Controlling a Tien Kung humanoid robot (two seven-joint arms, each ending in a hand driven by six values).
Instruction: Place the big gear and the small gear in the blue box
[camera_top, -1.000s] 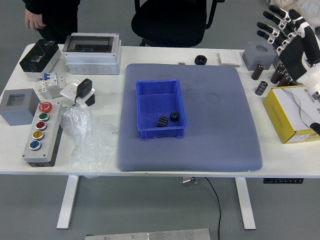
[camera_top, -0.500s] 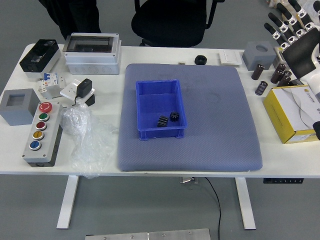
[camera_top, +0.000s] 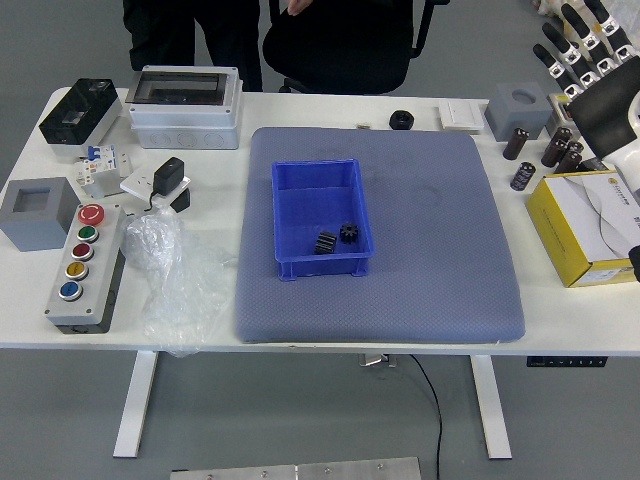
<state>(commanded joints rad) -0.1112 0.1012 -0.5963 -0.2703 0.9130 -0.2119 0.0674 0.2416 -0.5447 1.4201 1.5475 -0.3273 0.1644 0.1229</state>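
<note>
At the left of the frame I see a long grey control box with coloured buttons (camera_top: 88, 262) on the white desk (camera_top: 212, 185). Upper left, a person in dark clothes (camera_top: 190, 30) stands behind it. Near centre, the big black gear (camera_top: 326, 243) and, just right of it, the small black gear (camera_top: 348, 233) lie inside my blue plastic box (camera_top: 322, 269). Upper right, my black right hand (camera_top: 603, 104) has its fingers spread apart.
</note>
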